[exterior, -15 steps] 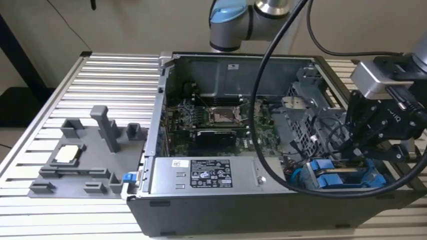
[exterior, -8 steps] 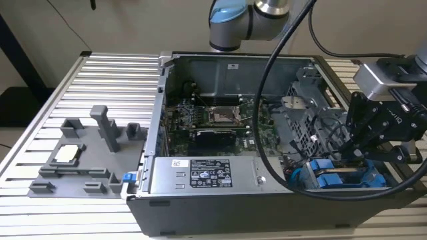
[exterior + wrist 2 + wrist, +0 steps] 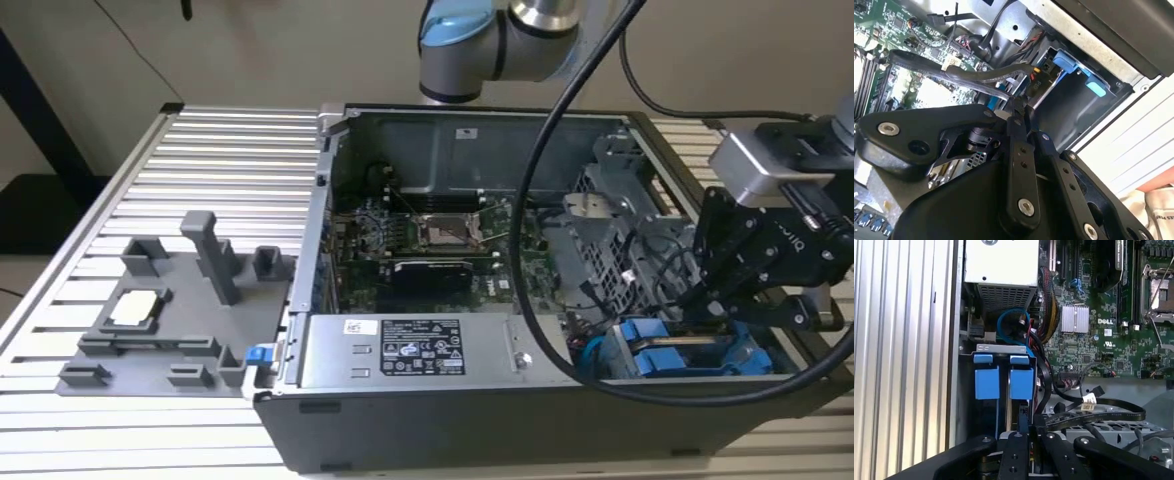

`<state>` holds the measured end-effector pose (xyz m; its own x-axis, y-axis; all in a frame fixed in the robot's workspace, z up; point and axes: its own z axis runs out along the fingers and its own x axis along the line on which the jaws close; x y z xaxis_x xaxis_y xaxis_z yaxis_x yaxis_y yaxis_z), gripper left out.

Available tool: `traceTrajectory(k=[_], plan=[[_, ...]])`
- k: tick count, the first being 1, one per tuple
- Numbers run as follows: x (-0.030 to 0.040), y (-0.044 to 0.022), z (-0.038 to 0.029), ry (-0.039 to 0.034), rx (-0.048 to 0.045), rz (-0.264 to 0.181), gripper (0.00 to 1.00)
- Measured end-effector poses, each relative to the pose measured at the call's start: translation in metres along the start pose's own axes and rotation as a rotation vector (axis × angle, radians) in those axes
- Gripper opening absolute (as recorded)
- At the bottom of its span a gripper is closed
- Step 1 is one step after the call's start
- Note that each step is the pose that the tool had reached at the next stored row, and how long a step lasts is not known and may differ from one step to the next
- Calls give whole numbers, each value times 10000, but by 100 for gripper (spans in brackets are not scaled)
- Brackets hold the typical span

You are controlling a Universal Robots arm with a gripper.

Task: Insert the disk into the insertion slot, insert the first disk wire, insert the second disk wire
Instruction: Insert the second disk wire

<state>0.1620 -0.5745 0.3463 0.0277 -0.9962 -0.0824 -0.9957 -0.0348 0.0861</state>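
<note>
Two blue carriers stand side by side in the grey drive cage [image 3: 1003,347] at the case's front corner, on the exterior view's right. The disk [image 3: 1021,383], in its blue frame, sits in the insertion slot directly in line with my fingers; the other carrier [image 3: 987,382] is beside it. In the exterior view the blue frames [image 3: 674,358] show just under my black gripper [image 3: 721,300]. My gripper [image 3: 1028,432] is shut, and a flat black disk wire [image 3: 1114,416] loops round into its tips. In the second wrist view the wire [image 3: 974,75] reaches the pinched fingertips [image 3: 1015,107].
The open computer case [image 3: 314,250] lies on a slatted aluminium table [image 3: 227,150]. The motherboard [image 3: 1104,315], a power supply [image 3: 400,350] and bundles of loose cables [image 3: 1046,315] crowd the space beside the cage. A grey fixture plate [image 3: 160,310] with posts stands on the exterior view's left.
</note>
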Motion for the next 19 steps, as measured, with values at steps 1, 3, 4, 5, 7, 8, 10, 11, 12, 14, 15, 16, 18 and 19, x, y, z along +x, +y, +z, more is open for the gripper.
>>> traceTrajectory(k=[1, 3, 4, 5, 7, 8, 10, 11, 12, 14, 15, 16, 18, 19], plan=[[0, -1, 7, -2, 0, 3, 16], [1, -2, 17, -11, 1, 8, 16], [2, -2, 19, -25, 2, 8, 16], [1, -2, 21, -35, 2, 7, 16], [2, -3, 23, -39, 2, 8, 16], [2, -4, 28, -42, 2, 7, 16], [3, -9, 33, -39, 2, 7, 16], [3, -11, 36, -39, 2, 7, 16], [4, -14, 38, -38, 2, 7, 16], [4, -16, 44, -40, 2, 7, 16], [4, -16, 48, -41, 3, 8, 16], [5, -17, 52, -40, 3, 7, 16], [6, -18, 60, -40, 2, 7, 16], [7, -18, 64, -40, 2, 7, 16]])
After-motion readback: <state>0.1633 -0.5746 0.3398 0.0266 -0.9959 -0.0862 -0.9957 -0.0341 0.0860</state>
